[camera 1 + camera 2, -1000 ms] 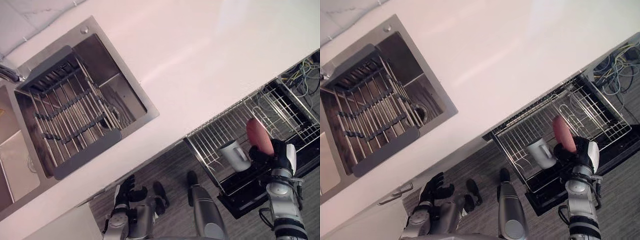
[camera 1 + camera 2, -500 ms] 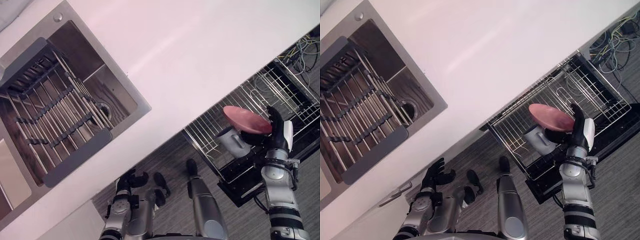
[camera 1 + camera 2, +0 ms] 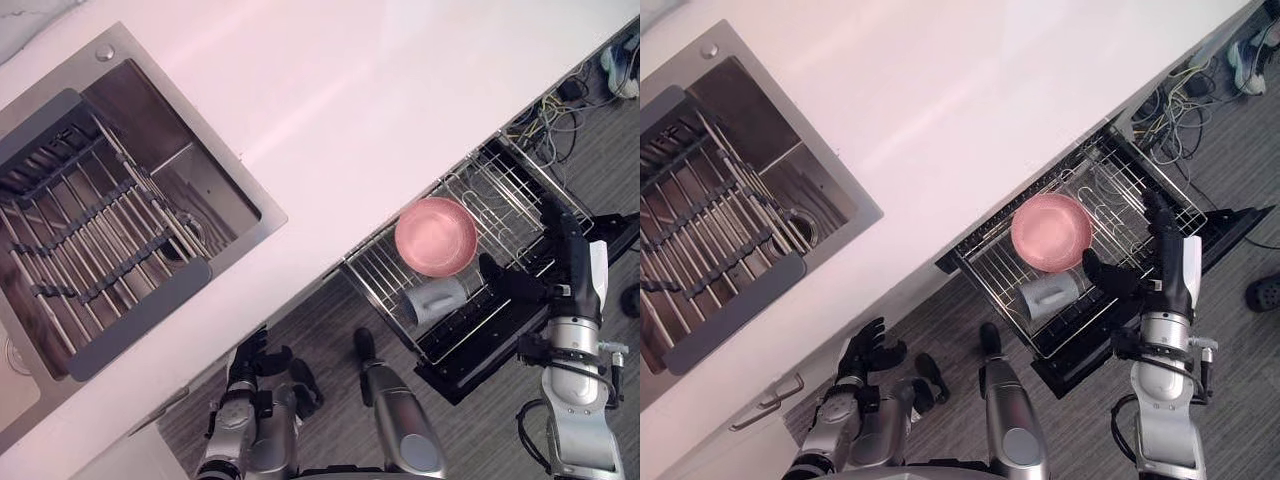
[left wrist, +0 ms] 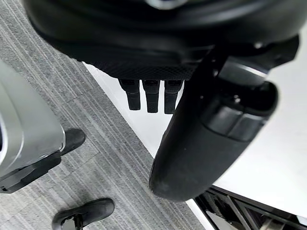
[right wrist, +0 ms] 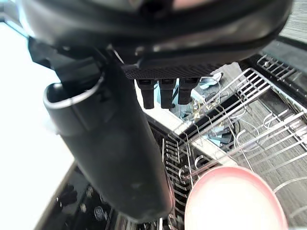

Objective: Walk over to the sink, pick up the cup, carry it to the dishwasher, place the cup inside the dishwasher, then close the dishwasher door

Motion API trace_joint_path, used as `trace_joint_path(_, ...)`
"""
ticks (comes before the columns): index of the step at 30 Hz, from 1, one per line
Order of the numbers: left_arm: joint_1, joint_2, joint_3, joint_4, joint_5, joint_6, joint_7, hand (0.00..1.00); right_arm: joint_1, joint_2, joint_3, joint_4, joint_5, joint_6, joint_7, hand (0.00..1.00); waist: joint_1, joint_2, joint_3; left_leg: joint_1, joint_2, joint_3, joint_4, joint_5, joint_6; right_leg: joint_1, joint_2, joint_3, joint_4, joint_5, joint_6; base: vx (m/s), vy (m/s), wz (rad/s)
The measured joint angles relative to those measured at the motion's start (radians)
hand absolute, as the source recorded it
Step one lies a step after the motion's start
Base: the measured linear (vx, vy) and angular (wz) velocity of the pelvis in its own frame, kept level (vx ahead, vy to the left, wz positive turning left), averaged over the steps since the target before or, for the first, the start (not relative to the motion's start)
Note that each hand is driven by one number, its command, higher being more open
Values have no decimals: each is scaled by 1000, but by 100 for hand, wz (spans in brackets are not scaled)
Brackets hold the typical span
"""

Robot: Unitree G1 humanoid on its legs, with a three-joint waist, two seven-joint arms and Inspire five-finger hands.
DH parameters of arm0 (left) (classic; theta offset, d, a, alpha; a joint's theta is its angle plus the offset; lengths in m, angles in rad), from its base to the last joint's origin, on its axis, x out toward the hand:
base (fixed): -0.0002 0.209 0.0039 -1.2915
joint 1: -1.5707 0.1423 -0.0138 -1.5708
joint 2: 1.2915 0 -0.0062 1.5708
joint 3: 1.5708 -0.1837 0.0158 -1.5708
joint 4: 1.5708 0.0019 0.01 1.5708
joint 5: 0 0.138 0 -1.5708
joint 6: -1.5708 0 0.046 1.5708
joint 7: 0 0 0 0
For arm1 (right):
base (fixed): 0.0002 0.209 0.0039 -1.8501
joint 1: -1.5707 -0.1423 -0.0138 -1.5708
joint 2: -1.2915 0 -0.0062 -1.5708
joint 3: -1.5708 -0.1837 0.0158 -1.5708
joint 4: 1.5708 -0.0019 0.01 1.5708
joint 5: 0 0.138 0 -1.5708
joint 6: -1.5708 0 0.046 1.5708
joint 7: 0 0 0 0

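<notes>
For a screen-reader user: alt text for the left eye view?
A pink dish and a grey cup sit in the pulled-out dishwasher rack; the open right robot hand hovers beside them. A steel sink sits in the white counter.

Kitchen, domestic look. White countertop (image 3: 380,90) with inset stainless sink (image 3: 215,185), slatted drying rack (image 3: 90,230) across its basin. Below the counter edge, a pulled-out wire dishwasher rack (image 3: 510,185) holds a cup (image 3: 432,300) and pink bowl (image 3: 436,237). Grey plank floor (image 3: 330,320); loose cables (image 3: 560,95) nearby.
</notes>
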Motion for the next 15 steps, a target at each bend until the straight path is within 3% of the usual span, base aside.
trace_joint_path(9,102,-61,67,9,27,38,-18,90,181,256,-223,5,29,-21,-45,90,-15,-10,-163,105,0,28,-71,-2,-2,68,15,-28,-19,1,-13,72,-24,-18)
trace_joint_path(11,110,-62,67,28,27,40,-18,90,219,296,-243,72,45,-20,-67,90,-35,-11,-176,133,-4,27,-71,-2,-2,92,12,-27,-12,-11,-17,7,-6,-6)
trace_joint_path(15,117,-61,67,45,27,43,-18,90,239,318,-253,310,140,16,-75,90,-39,-5,-201,153,-12,30,-77,-23,-19,81,-8,-63,25,-47,-23,-72,-8,-1)
